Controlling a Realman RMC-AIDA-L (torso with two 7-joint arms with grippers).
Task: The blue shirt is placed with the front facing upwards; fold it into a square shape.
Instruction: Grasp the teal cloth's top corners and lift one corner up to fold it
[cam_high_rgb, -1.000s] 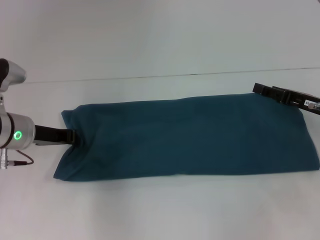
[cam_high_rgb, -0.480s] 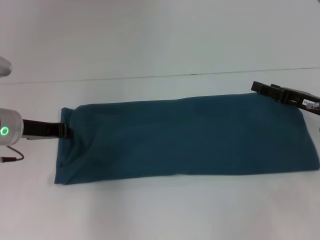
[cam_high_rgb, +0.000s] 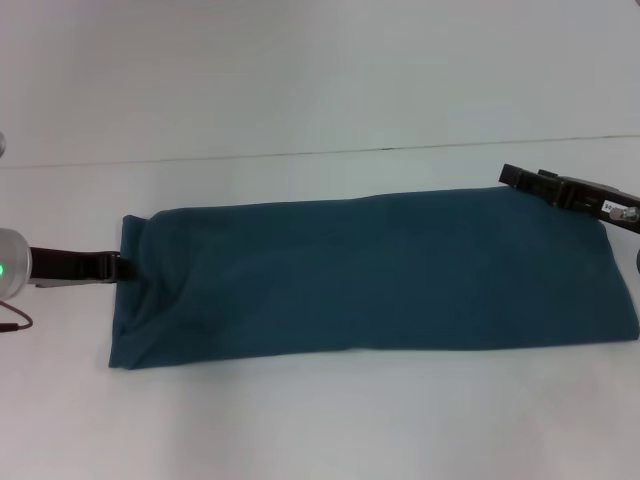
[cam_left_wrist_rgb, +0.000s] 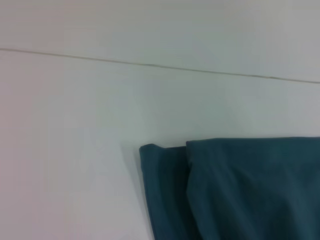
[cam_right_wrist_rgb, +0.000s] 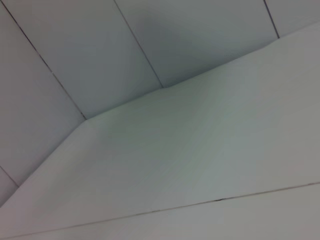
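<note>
Shirt-wise, the blue shirt (cam_high_rgb: 370, 275) lies as a long folded band across the white table (cam_high_rgb: 320, 420), left gripper (cam_high_rgb: 112, 267) touching its left edge, right gripper (cam_high_rgb: 512, 177) at its far right corner, finger states impossible to tell.

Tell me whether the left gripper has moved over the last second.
Yes. The left gripper has pulled back toward the robot's left: it reached in over the blue shirt before, and now sits at the shirt's left edge, which stayed almost where it was.
</note>
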